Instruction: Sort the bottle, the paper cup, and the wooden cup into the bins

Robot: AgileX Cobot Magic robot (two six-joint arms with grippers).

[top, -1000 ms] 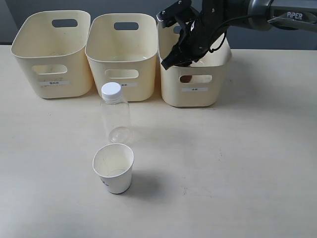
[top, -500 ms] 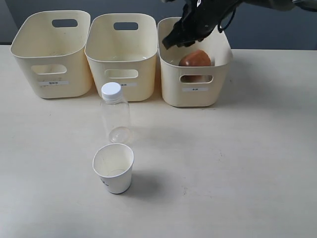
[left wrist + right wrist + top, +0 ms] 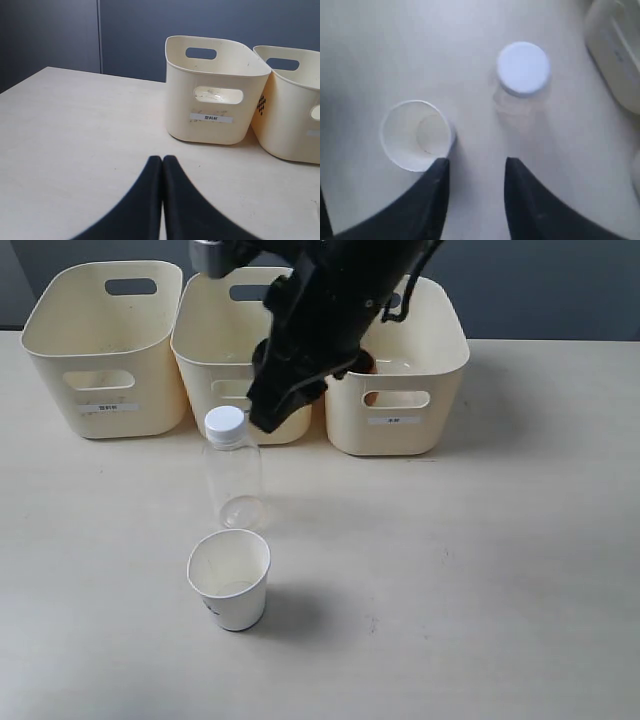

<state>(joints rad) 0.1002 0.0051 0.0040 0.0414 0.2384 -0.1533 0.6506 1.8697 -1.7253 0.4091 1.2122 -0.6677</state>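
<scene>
1 arm stretched leftward, right claw (image 3: pixel 472 170) spread above bottle (image 3: pixel 233 472)

bottle (image 3: pixel 232 472) behind paper cup (image 3: pixel 230 578), bins (image 3: pixel 105 345) in row at back

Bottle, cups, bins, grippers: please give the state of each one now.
bottle: upright, capped, on table
paper cup: upright, empty
wooden cup: inside right bin, mostly hidden
left gripper: shut, empty
right gripper: open, empty, above table
</scene>
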